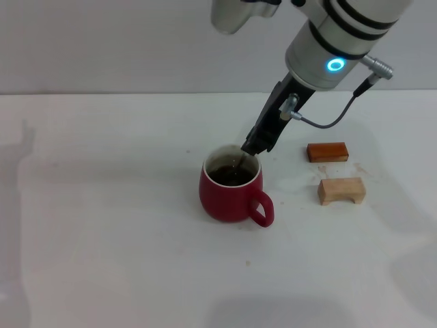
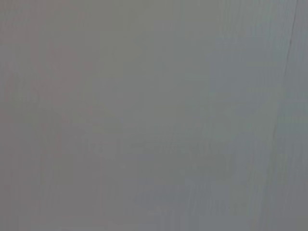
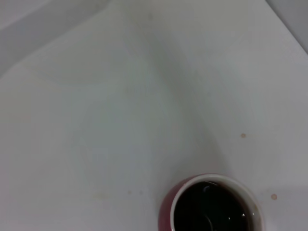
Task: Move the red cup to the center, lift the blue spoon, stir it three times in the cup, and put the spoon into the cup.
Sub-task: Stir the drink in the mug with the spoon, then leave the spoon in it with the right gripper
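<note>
Already the red cup (image 1: 231,192) stands near the middle of the white tabletop (image 1: 102,239), handle toward the near right, dark liquid inside, so the first step looks done. The right gripper (image 1: 250,149) hangs just over the cup's far right rim, and a thin metal stem, likely the blue spoon (image 1: 240,164), runs from it down into the liquid. The jaws seem pinched on that stem, though the handle is hidden between them. In the right wrist view the cup (image 3: 211,204) shows its dark surface and a faint curved shape under it. My judgement is that stirring is in hand or close to it; how many turns are made cannot be told. Releasing the spoon into the cup is left.

The left gripper is out of sight; its wrist view shows only a blank grey surface.

Right of the cup lie a reddish-brown wooden block (image 1: 328,152) and, nearer, a pale wooden block (image 1: 341,190). A plain light wall stands behind.
</note>
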